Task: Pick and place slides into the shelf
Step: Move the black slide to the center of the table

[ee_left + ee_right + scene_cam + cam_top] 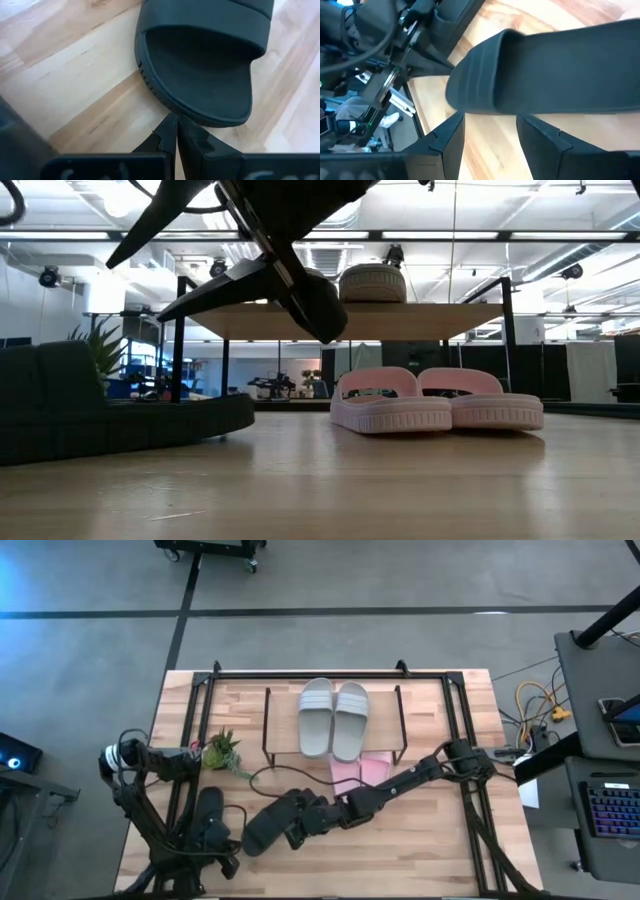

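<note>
two matte black foam slides [262, 825], ribbed soles; right jaws apart, left jaws together

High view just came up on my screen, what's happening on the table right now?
The right claw is at a black slide near the table's front, fingers open above it; it isn't gripping it. The left claw is shut and moves beside the other black slide at the front left. The grey-green pair already sits on top of the shelf, and the pink pair sits under its board.
</note>
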### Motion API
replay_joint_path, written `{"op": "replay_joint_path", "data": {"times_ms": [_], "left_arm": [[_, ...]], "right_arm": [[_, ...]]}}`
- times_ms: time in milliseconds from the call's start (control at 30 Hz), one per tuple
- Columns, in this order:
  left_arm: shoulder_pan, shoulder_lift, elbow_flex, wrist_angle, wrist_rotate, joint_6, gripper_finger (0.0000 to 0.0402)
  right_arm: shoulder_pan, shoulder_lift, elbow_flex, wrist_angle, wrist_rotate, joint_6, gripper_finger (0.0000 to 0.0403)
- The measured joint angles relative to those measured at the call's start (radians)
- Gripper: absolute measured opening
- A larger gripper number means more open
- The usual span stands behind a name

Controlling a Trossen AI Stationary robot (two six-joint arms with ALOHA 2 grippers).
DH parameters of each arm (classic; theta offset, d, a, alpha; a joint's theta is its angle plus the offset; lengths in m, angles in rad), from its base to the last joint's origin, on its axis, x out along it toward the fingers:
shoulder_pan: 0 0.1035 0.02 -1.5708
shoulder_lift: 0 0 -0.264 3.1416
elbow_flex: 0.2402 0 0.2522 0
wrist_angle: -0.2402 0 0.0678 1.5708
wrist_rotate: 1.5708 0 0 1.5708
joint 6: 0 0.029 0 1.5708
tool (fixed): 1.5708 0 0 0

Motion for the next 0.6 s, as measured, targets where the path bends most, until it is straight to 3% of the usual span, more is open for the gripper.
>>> {"op": "replay_joint_path", "data": {"times_ms": [333,600], "left_arm": [[0.104,0.001,-0.063,0.111,-0.067,0.113,0.0000],[0.146,-0.010,-0.058,0.119,0.001,0.203,0.0000]], "right_arm": [[0.004,0.000,0.000,-0.004,0.000,-0.001,0.0167],[0.008,0.000,0.000,-0.146,0.009,-0.008,0.0174]]}}
